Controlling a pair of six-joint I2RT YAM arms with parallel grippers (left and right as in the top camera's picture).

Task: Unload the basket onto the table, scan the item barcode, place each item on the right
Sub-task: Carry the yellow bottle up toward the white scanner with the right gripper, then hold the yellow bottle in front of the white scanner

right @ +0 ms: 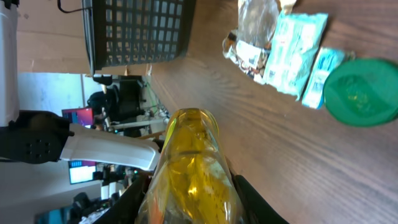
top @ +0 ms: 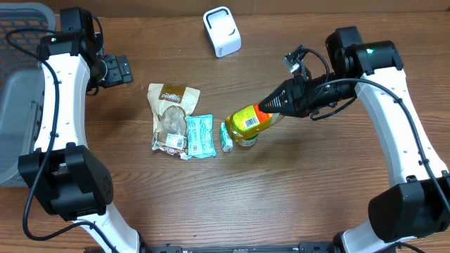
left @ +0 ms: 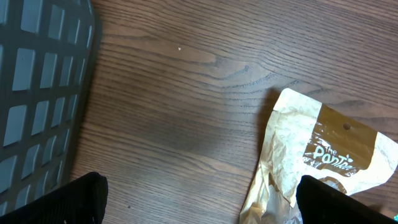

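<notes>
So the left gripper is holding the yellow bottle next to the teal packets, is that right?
Not quite: it is the right gripper that is holding the yellow bottle next to the teal packets. The overhead view shows it.

Bottle [top: 249, 121] of yellow liquid, tilted sideways above table [top: 295, 190], white scanner [top: 222, 31] well apart.

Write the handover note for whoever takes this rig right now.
Left end effector: open, empty, over bare table beside the snack bag.
Right end effector: shut on the bottle, which it holds tilted next to the packets.
Scanner: at the far edge, well apart from the bottle.
Done: bottle grasped.
Left: bring the bottle's label to the scanner and scan it; bag and packets lie untouched.
</notes>
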